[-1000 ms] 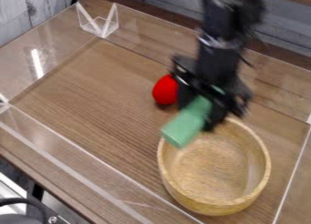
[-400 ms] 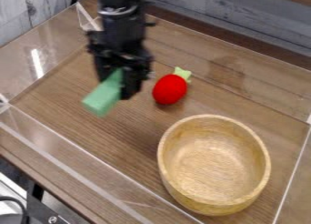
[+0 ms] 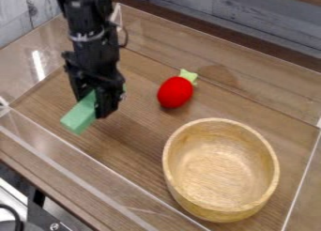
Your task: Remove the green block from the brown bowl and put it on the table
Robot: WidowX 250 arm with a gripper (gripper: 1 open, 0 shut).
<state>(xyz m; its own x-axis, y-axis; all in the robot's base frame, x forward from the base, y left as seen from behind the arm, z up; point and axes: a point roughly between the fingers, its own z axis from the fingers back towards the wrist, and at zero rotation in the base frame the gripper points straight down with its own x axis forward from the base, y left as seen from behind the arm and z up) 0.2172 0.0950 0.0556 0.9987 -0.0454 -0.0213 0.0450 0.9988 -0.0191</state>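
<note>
The big bowl sits on the worktop, at the front and on the right side of the view. The round fruit is on the worktop too, behind the bowl and a bit to its left. The block is on the left side of the view, well apart from the bowl, held in the claw.

"Is it bright or dark in there?"
"Pretty bright; the table has soft, pale shiny patches on it."
"Can you see things well?"
"Mostly; the picture is small and a bit fuzzy, so tiny bits look smudgy; the bowl has shade inside its edge."
</note>
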